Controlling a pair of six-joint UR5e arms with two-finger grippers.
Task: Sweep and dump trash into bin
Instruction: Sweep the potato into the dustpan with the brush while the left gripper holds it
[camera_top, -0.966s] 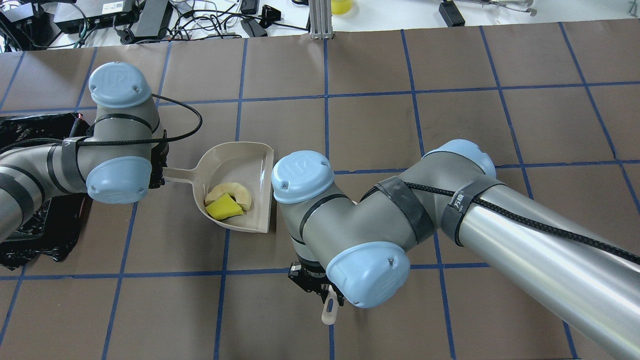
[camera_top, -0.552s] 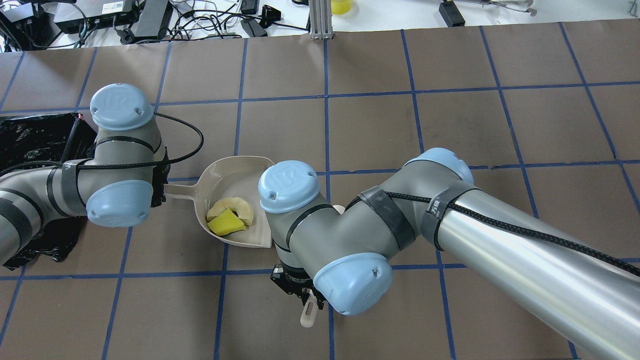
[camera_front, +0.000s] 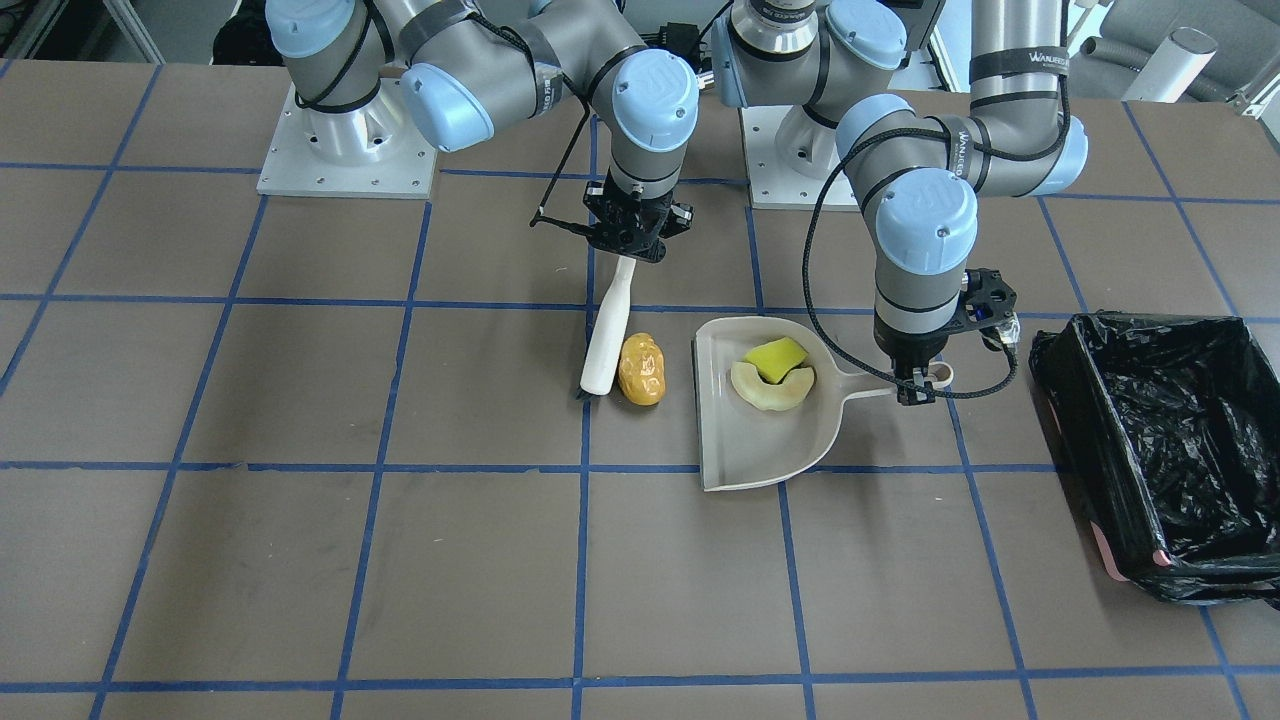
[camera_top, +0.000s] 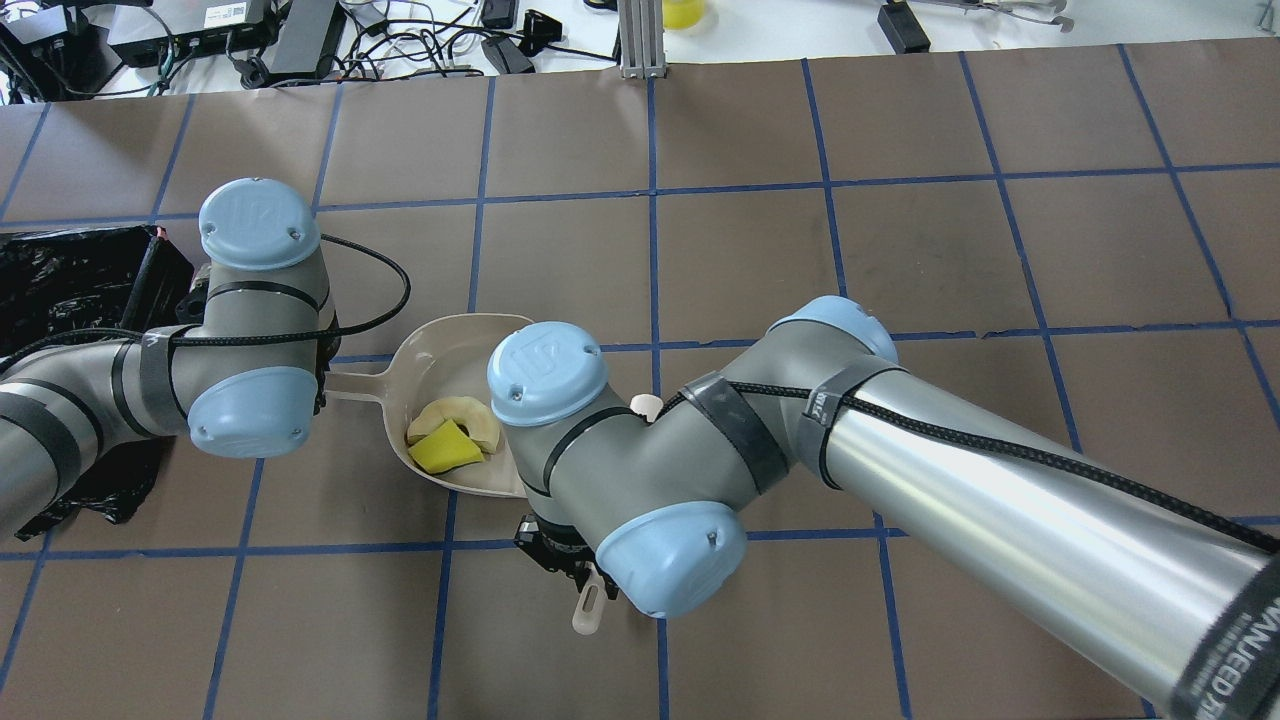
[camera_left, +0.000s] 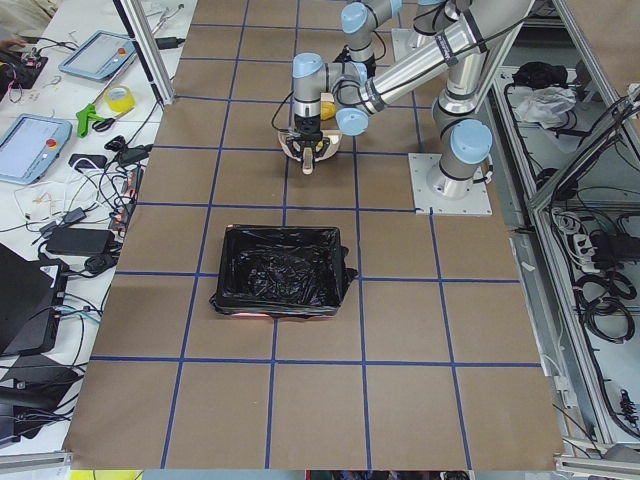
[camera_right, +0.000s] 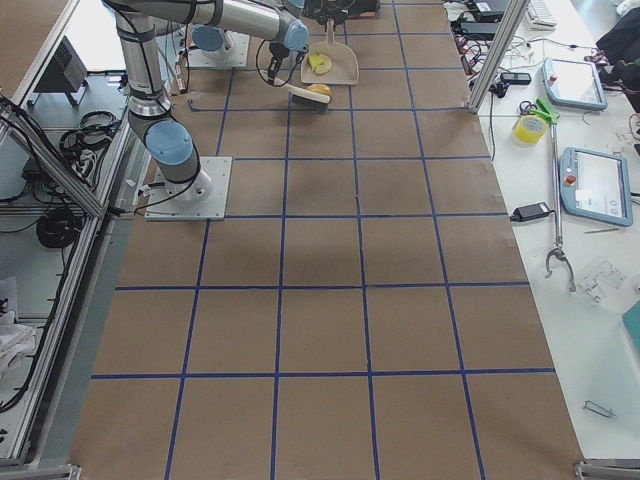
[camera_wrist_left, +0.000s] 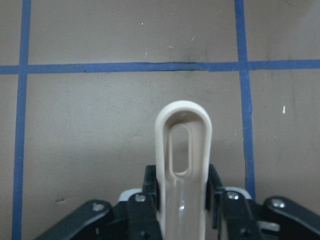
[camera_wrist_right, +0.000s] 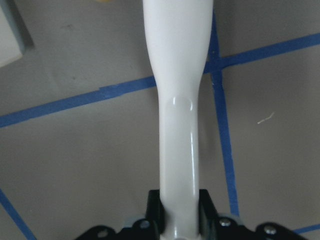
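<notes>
we see the left jaws pinching the looped beige plastic handle of a flat, glossy pan (camera_front: 752, 445) that lies on the brown, blue-taped tabletop (camera_front: 300, 400). in the pan rest a pale, curved crescent (camera_front: 765, 396) and, touching it, a yellow-green sponge (camera_front: 775, 355) wedge. the right jaws clamp the smooth white handle of a tilted brush (camera_front: 607, 335), bristle end down. the knobbly golden-brown lump (camera_front: 642, 369) sits on the tabletop just beside the brush head, between it and the pan's straight lip. the bin (camera_front: 1085, 430), a box lined with crinkly black film, stands apart at the robot's left.
</notes>
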